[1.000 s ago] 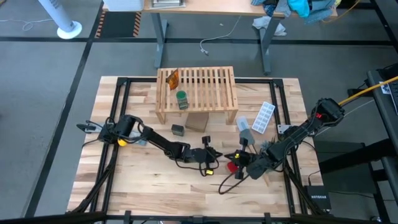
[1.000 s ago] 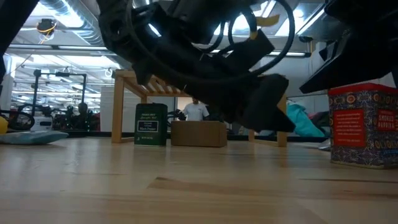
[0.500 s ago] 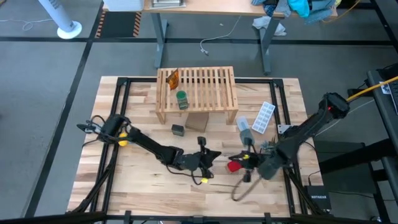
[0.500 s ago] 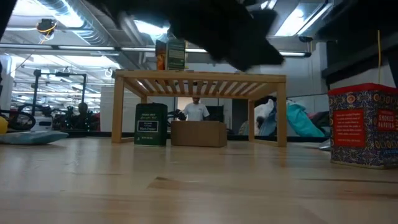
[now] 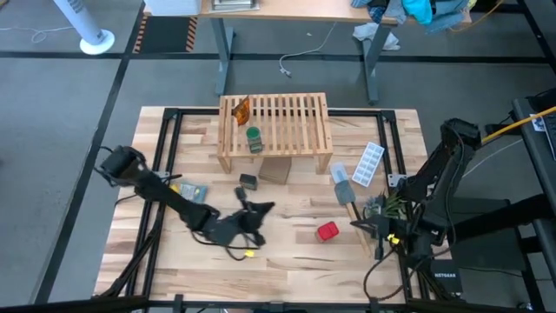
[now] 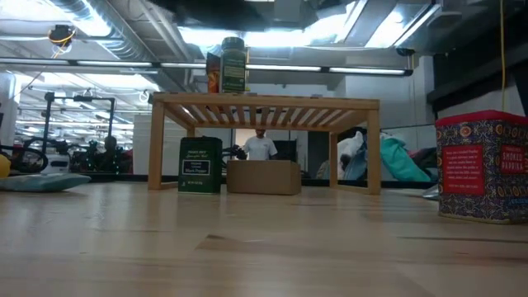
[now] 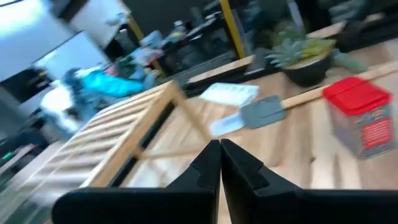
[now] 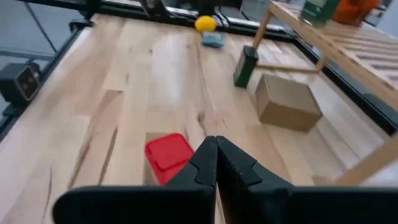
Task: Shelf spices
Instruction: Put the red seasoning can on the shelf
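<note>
The light-wood shelf (image 5: 274, 126) stands at the table's far middle. On its slatted top rest a green jar (image 5: 253, 137) and an orange packet (image 5: 241, 109). A dark jar (image 5: 248, 182) stands on the table in front of the shelf's left leg. The red jar (image 5: 327, 231) stands upright on the table, near the middle right. My left gripper (image 5: 259, 208) hovers shut to the left of the red jar (image 7: 364, 118). My right gripper (image 5: 358, 224) hovers shut to its right, with the red lid (image 8: 169, 155) just beyond its fingers. Neither holds anything.
A cardboard box (image 5: 275, 169) sits under the shelf's front edge. A grey spatula (image 5: 343, 187) and a white ice-cube tray (image 5: 369, 163) lie at the right, with a small plant (image 7: 305, 59) near the right edge. A blue pad (image 5: 189, 189) lies at the left.
Both grippers, shut throughout, have drawn away from the red jar and risen. The left has gone toward the table's left, the right toward its right edge. The right has left the low view. The red jar stays where it stood.
</note>
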Controlling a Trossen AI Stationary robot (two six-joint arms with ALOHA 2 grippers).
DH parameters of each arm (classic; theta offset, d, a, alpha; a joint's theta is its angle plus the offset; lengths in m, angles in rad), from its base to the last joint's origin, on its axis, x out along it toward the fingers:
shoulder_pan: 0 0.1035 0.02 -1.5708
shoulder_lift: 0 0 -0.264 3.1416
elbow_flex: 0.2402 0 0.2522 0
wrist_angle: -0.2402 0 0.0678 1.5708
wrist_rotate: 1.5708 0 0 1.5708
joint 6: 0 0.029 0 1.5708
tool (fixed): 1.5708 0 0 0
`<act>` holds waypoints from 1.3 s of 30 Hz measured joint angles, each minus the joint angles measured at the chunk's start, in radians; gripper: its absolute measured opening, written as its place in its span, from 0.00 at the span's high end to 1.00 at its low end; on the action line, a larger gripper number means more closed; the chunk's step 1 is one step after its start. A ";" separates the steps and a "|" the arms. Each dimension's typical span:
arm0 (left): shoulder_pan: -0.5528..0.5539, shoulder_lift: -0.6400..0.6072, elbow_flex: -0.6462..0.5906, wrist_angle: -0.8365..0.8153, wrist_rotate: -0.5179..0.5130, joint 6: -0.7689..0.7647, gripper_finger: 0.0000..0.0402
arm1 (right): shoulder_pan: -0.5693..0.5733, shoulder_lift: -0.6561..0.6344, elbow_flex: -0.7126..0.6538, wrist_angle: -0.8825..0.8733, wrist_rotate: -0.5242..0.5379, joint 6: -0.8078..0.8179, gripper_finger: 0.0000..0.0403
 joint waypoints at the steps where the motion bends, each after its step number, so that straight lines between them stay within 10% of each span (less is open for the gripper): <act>1: -0.017 -0.028 -0.028 0.000 -0.039 -0.011 0.99 | 0.004 0.002 0.000 -0.032 0.002 0.044 0.98; 14: -0.328 -0.413 -0.390 -0.001 -0.506 -0.188 0.99 | 0.004 0.030 0.000 -0.120 -0.063 0.164 0.98; 29: -0.384 -0.531 -0.651 0.000 -0.237 -0.671 0.99 | 0.004 0.030 -0.059 -0.170 -0.105 0.294 0.98; 39: -0.339 -0.530 -0.651 0.000 -0.223 -0.605 0.99 | 0.004 0.030 -0.060 -0.158 -0.167 0.276 0.98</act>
